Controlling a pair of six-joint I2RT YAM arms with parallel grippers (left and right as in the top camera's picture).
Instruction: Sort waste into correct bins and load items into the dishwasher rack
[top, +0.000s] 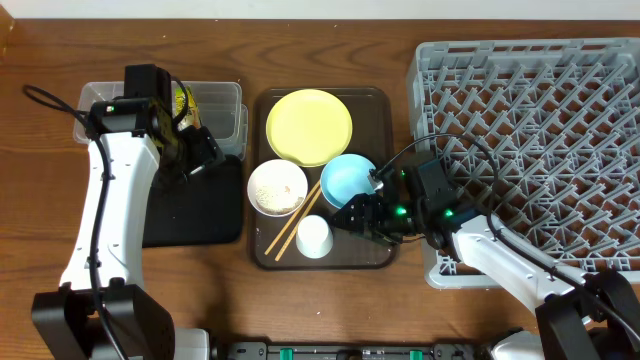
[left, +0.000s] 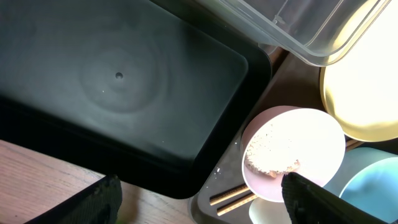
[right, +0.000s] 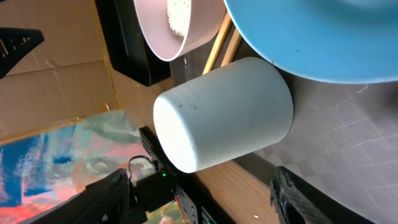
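Closing on the cup (right: 224, 112) from here could go badly. It stands on the brown tray (top: 385, 110), crowded between the blue bowl (top: 347, 178) and the chopsticks (top: 295, 225). A finger arriving off line may shove the bowl, roll the sticks, or knock the cup into the pink bowl (top: 277, 187) and scatter its rice. The right gripper (right: 199, 186) sits low just beside the cup, jaws spread wide and holding nothing; the cup lies ahead of its fingers, not yet between them. The left gripper (left: 202, 180) hangs over the black tray (left: 118, 74) near the clear tub (top: 220, 100), also wide and empty. The rack (top: 530, 120) lies to the right.
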